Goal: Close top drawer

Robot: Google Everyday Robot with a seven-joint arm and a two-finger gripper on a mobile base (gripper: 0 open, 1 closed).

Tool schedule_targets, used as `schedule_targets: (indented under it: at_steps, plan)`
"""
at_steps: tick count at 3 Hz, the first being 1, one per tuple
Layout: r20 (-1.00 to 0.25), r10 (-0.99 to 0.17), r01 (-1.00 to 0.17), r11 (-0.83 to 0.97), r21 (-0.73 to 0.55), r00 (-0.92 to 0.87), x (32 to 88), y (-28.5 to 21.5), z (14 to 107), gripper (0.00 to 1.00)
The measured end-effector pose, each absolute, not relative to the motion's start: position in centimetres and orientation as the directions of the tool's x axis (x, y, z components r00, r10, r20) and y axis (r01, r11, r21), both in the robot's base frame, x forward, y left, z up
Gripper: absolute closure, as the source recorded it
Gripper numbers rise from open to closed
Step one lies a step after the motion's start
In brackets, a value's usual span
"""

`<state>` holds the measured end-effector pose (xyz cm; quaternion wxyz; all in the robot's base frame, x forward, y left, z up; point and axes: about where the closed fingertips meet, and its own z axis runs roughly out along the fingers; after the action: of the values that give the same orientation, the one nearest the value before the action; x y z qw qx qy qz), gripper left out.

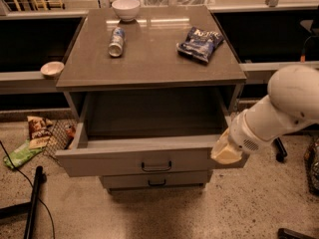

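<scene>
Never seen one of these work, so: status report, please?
Gripper at right front corner of top drawer. Drawer wide open. Can, bowl, bag on top, not blocking.

Our smooth plastic gripper (227,153) is at the matt grey top drawer (109,161)'s right end; beyond it we see a glossy cabinet top (154,56).

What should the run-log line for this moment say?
top drawer: open, pulled out | gripper: at right end of its front panel | close: not yet done | on cabinet: bowl, can, chip bag
</scene>
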<state>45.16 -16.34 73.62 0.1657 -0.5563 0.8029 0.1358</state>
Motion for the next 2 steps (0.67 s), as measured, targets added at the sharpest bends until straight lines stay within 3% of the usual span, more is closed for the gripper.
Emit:
schedule_targets:
  at_steps: [2]
  plan:
    - [-0.430,-0.845,-0.938,0.346,0.017,-0.319,49.0,-14.6,66.6,1.00]
